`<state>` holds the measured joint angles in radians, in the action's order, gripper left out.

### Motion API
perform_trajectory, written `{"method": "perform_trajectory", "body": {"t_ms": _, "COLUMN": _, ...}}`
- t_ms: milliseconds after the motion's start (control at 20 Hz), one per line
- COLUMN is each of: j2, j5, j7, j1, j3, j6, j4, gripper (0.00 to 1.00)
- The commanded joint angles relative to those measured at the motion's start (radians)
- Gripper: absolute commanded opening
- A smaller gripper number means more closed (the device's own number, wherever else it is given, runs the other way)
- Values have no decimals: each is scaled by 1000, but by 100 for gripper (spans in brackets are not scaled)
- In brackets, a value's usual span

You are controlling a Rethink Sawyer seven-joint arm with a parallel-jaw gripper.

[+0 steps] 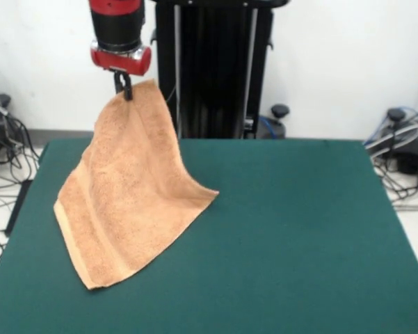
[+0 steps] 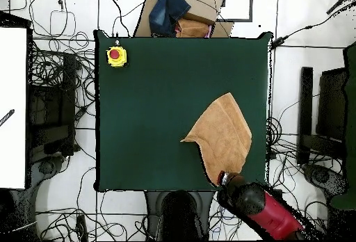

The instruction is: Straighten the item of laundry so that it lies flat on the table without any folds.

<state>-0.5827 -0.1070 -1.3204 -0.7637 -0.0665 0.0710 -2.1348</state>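
A large rectangular table with a dark green cloth-like top (image 1: 299, 229) fills the front view, with a white wall and tangled cables behind it. At the upper left of that frame, the black gripper (image 1: 124, 85) under the red and black arm (image 1: 118, 35) is pinched closed on one corner of the light orange-tan terry towel (image 1: 129, 198), as far as the small fingers can be made out. The towel hangs from that raised corner and drapes down, its lower part resting on the table's left side. Overhead, a yellow box with a red button (image 2: 116, 55) sits at the table's upper left corner.
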Motion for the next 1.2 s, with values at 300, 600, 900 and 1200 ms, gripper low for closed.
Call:
{"method": "perform_trajectory", "body": {"t_ms": 300, "j2": -59, "j5": -39, "j7": -131, "j1": -5, "j3": -53, "j6": 90, "j4": -39, "gripper": 0}}
{"method": "perform_trajectory", "body": {"t_ms": 600, "j2": -29, "j5": -46, "j7": -148, "j1": -32, "j3": -22, "j6": 45, "j4": -69, "gripper": 0}}
{"method": "perform_trajectory", "body": {"t_ms": 900, "j2": 101, "j5": -53, "j7": -198, "j1": -56, "j3": 13, "j6": -93, "j4": -45, "gripper": 0}}
{"method": "perform_trajectory", "body": {"t_ms": 1200, "j2": 226, "j5": -39, "j7": -289, "j1": -65, "j3": 8, "j6": -285, "j4": -63, "gripper": 0}}
